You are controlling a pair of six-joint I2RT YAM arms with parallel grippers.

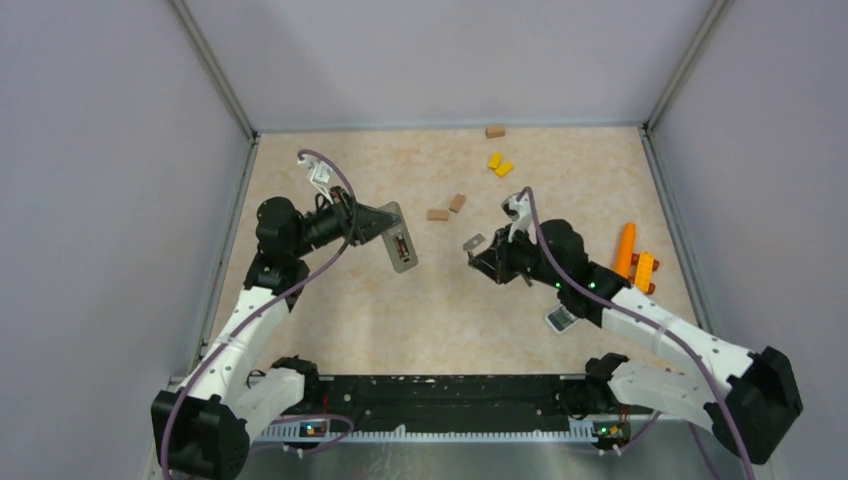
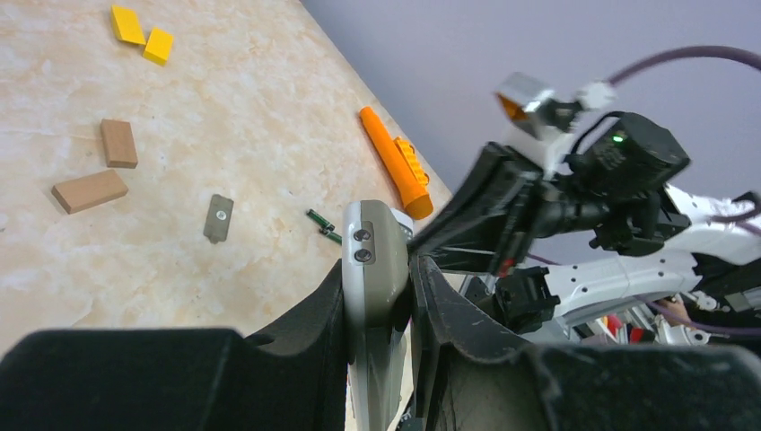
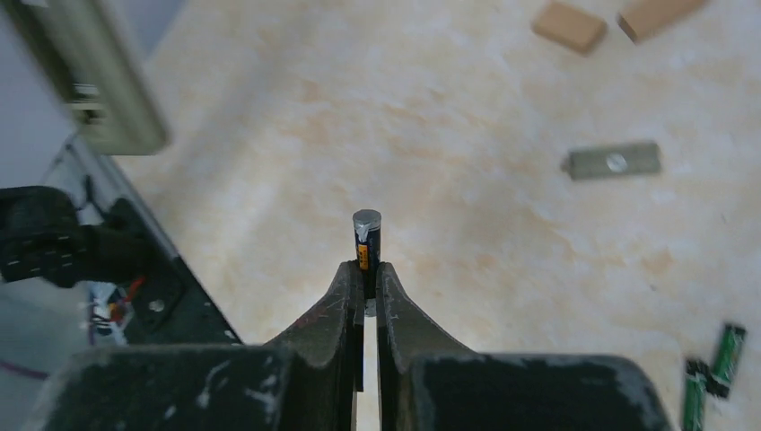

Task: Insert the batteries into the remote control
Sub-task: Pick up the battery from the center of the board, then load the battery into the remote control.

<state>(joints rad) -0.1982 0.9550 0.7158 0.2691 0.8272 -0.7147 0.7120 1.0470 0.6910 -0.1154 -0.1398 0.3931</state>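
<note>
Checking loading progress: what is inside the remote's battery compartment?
The top view shows the remote, held in the left gripper, with a dark recess; its contents are too small to tell. The gripper hides it in the wrist view.

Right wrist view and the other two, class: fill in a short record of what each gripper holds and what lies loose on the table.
left gripper: shut on the remote control, raised above the table
right gripper: shut on one battery, metal end poking past the fingertips
loose batteries: two, lying on the table
cover plate: grey, flat on the table
</note>
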